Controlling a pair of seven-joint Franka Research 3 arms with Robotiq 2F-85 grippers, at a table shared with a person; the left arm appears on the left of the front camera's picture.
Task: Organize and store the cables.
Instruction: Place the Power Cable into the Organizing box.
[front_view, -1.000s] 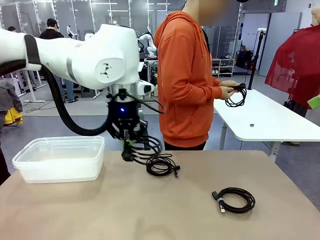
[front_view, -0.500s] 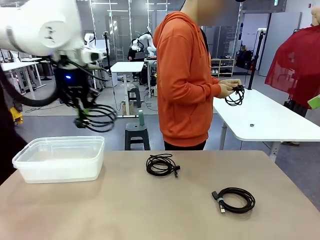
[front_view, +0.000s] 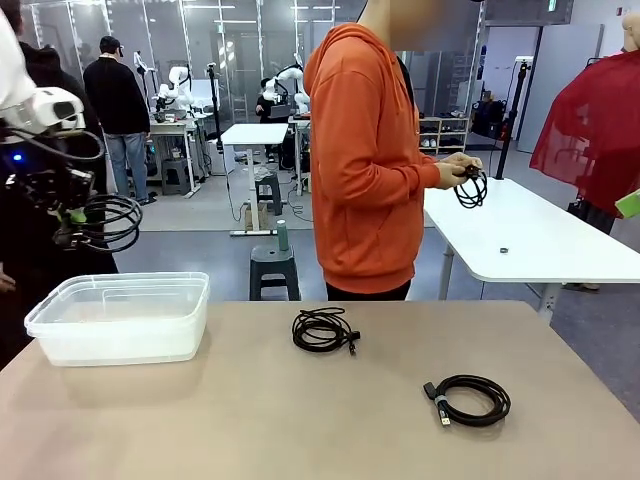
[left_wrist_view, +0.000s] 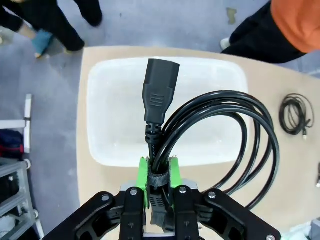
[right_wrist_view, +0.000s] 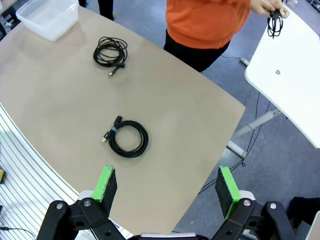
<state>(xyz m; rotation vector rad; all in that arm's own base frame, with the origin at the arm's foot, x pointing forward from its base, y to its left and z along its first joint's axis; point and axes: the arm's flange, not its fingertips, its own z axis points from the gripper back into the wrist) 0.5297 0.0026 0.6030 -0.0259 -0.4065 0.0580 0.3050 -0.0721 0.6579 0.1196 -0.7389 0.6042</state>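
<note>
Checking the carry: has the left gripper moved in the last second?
Yes. The left gripper, shut on a coiled cable, rose and swung left from beside the mid-table cable to above the clear bin's left end.

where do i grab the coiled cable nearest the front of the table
Come straight down on the cable and pinch across the ring's strands beside the plugs, where the loops look bound together. It lies flat on the table, so a sideways approach would likely find no grip.

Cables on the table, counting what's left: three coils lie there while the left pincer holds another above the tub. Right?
Not three: the front view shows two there, a middle coil and a right coil. The left pincer does hold another cable above the tub.
</note>
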